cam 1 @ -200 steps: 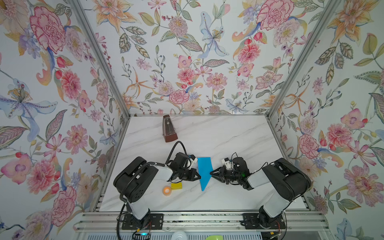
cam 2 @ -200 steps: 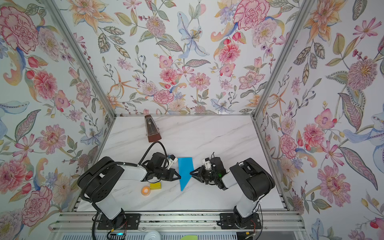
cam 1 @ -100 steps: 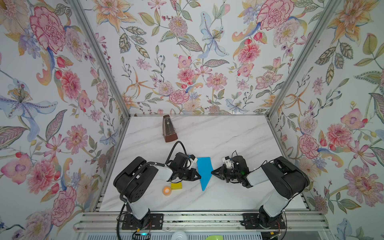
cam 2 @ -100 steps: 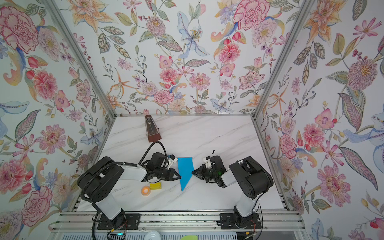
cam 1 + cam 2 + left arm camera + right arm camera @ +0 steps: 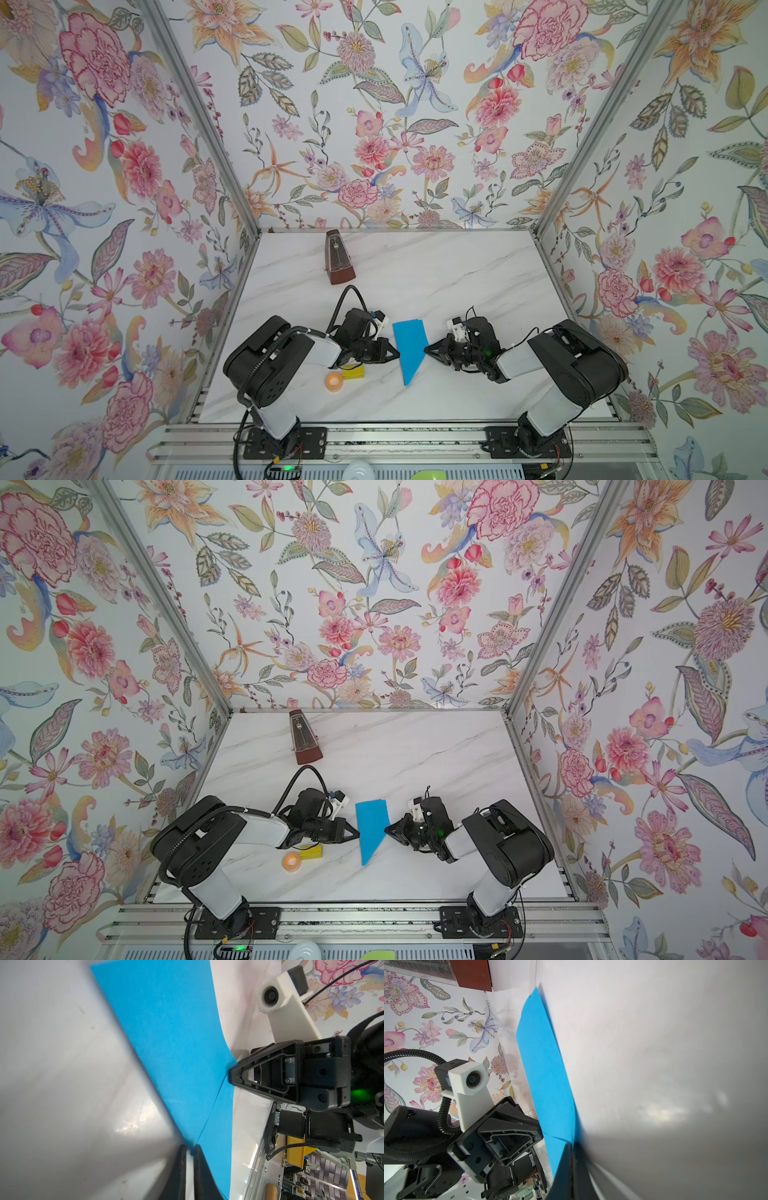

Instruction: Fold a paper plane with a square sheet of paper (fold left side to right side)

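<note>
A folded sheet of bright blue paper (image 5: 409, 349) (image 5: 371, 827) lies flat on the white marble table, wide at the far end and tapering to a point toward the front. My left gripper (image 5: 397, 355) (image 5: 190, 1148) is at its left edge. The jaws stand a narrow gap apart, and the paper's (image 5: 176, 1043) edge sits right at their tips. My right gripper (image 5: 426, 350) (image 5: 572, 1145) meets the right-hand corner, where a crease starts. Its jaws are pressed together, and the paper's (image 5: 546, 1074) edge runs into the seam between them.
A brown metronome (image 5: 338, 259) stands at the back left. A small yellow block (image 5: 353, 372) and an orange tape roll (image 5: 333, 380) lie under the left arm near the front. Flowered walls close in three sides, and a metal rail (image 5: 374, 440) runs along the front.
The right gripper's jaws have gone from slightly apart to shut at the paper's right corner. The left gripper and the paper have hardly moved.
</note>
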